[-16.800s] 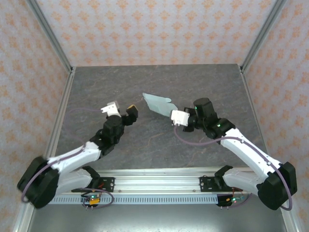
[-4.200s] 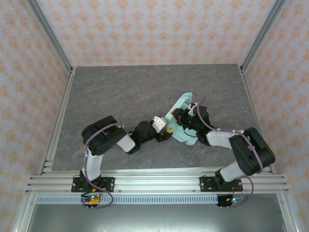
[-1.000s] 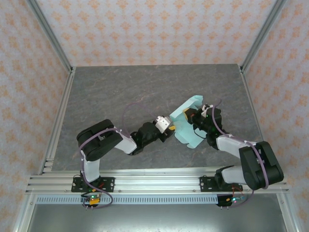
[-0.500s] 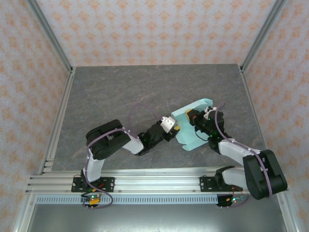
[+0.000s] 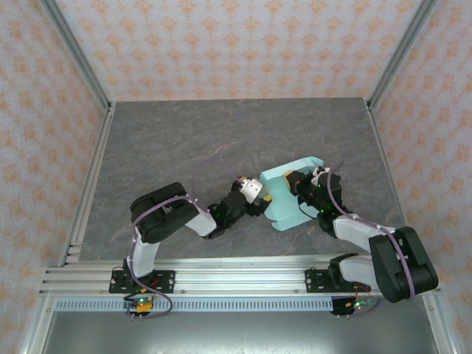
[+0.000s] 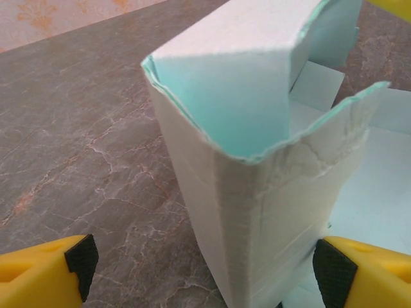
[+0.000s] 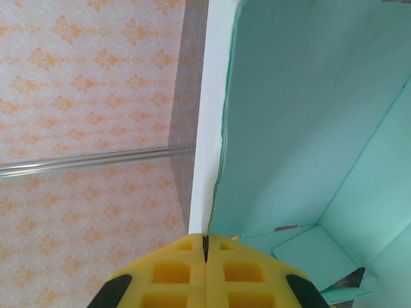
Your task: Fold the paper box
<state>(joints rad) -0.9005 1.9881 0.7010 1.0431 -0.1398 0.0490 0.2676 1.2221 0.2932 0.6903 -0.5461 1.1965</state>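
Observation:
The paper box (image 5: 286,205) is pale mint card, partly folded, with raised walls, and it rests on the table right of centre. In the left wrist view a creased corner of the paper box (image 6: 257,212) stands upright between the wide-apart yellow fingers (image 6: 42,269) of my left gripper (image 6: 205,276); the left pad is clear of the card. My left gripper (image 5: 259,198) sits at the box's left side, open. My right gripper (image 5: 293,181) is at the box's far wall. Its yellow fingers (image 7: 186,269) are shut on the thin edge of that wall (image 7: 282,115).
The grey marble table (image 5: 184,140) is bounded by patterned walls and metal posts (image 5: 77,55). An aluminium rail (image 5: 236,276) carrying both arm bases runs along the near edge. The arms' cables loop above the table near the box.
My left gripper has come down to the box corner, still wide open. The box has swung a little right and nearer, its walls standing more upright. The right gripper has taken a new grip.

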